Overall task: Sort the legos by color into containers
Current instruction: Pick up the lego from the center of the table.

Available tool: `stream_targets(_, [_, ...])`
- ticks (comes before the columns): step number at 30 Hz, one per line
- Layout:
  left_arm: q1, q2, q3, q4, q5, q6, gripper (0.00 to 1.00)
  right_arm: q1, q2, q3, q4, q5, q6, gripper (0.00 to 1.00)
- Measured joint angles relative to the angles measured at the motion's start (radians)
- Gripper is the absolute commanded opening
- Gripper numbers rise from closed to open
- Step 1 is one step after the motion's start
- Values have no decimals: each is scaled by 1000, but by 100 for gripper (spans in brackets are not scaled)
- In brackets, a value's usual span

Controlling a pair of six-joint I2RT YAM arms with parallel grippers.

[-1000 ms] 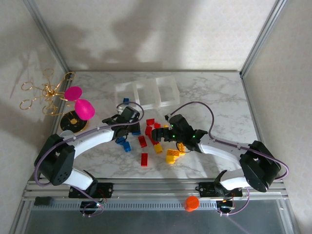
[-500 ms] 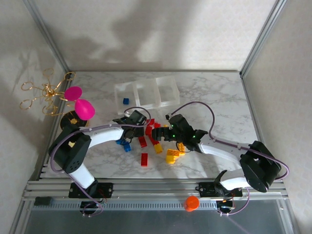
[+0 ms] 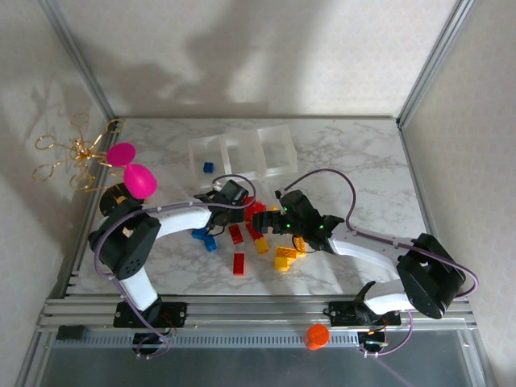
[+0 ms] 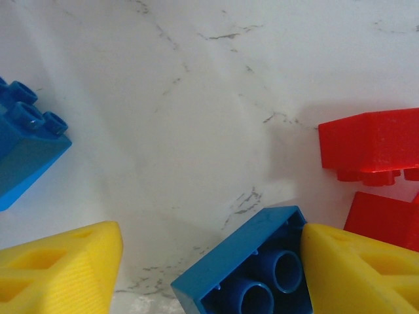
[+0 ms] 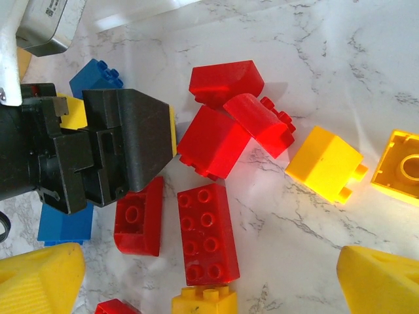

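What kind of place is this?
Probably a robotics lab test cell: the left arm and right arm stand on an aluminium rail, plain panels surround the marble-patterned table, and legos lie by a tray.

Blue brick (image 4: 243,271) cut off at bottom edge.

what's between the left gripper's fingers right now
Seen from the left wrist: an upside-down blue brick lies between the fingers of the left gripper, touching the picture-right one; bare marble separates it from the other.
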Motion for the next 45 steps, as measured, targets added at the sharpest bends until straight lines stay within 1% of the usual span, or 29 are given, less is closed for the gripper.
stream_targets(9, [-9,-3,4,-2,-1,-1,75,0,0,0,0,0,-2,99])
stream_targets(17, [-11,-61,3,-10,-12,-32,78,0,10,4,0,0,-3,99])
stream_targets(24, [-28,-35,4,0,-7,-39,79,0,11,5,0,0,-3,99])
stream_targets(31, [-29,25,41,21,-8,-42,75,0,11,5,0,0,-3,99])
stream_targets(39, [-29,31,40,28,-8,-43,70,0,11,5,0,1,-3,99])
stream_targets(45, [-29,27,28,32,-28,-50,63,0,11,5,-1,1,-3,99])
